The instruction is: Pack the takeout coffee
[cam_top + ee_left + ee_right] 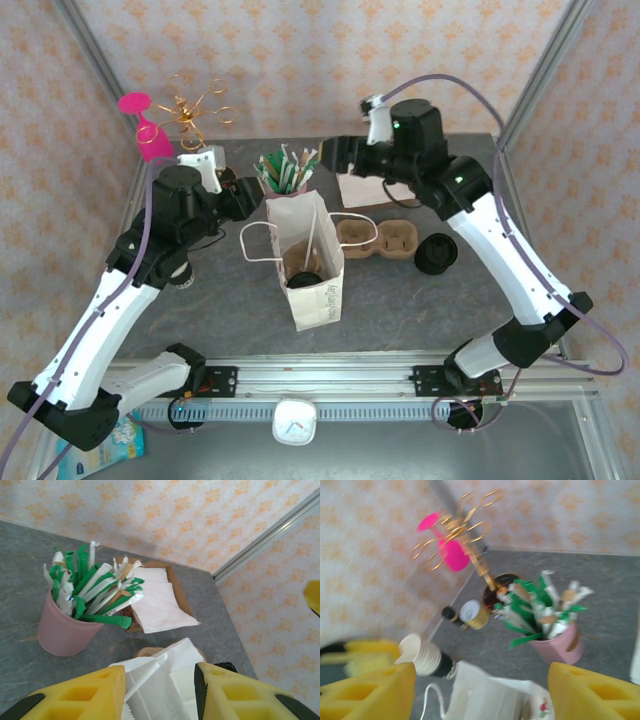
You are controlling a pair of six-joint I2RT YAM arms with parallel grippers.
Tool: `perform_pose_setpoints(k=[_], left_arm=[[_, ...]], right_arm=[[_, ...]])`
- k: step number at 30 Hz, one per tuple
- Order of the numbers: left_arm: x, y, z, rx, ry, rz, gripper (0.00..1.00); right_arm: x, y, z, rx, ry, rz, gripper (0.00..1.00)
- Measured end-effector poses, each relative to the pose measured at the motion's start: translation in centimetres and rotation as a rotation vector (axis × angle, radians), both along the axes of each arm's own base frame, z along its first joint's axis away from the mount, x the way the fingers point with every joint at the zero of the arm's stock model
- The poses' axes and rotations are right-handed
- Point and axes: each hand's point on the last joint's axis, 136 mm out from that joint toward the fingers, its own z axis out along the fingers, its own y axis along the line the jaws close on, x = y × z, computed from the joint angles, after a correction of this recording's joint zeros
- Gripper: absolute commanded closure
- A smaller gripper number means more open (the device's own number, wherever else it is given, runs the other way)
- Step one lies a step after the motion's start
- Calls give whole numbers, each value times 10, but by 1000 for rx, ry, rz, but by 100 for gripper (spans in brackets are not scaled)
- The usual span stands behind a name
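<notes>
On the grey bench (420,300), the takeout coffee (303,277) is seen inside the white paper bag (322,295); the fingers of the left gripper (159,674) and right gripper (481,671) are spread apart.

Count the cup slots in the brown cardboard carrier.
2, both in the cardboard carrier. One slot lies next to the white paper bag; the other slot lies nearer the black lid. Both look empty; none seems hidden.

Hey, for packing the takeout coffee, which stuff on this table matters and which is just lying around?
For the job: black-lidded cup, apparently inside the white paper bag; pink cup of packets; napkins.
Lying about: cardboard carrier, stacked cups, spare black lid, pink-and-gold ornament.
</notes>
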Motion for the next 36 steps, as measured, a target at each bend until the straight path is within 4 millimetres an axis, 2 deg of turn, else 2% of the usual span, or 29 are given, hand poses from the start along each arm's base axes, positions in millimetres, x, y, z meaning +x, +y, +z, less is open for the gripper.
perform_pose_setpoints(k=[2,5,8,9,12,18,22,27,33,36], left_arm=[[2,-7,4,-2,-7,-17,56],[7,-18,7,9,-18,-45,56],[15,-31,10,30,-33,-73,56],[17,-36,10,40,-36,-86,56],[25,-49,8,64,-48,-115,56],[37,-66,1,104,-66,-151,55],[45,-69,-4,136,-69,-147,53],[51,-69,-7,165,-80,-136,51],[56,-67,-7,187,-92,-122,51],[58,-66,-8,198,-95,-115,51]], right_arm=[[23,-33,-9,17,43,-109,24],[50,-86,-41,35,138,-276,21],[69,-139,-89,65,267,-444,19],[74,-156,-111,79,319,-502,18],[76,-182,-162,93,442,-601,15],[91,-182,-227,118,585,-653,13],[100,-181,-265,129,669,-686,12],[107,-181,-290,148,710,-718,14],[120,-180,-314,164,738,-737,21],[122,-179,-329,157,766,-745,28]])
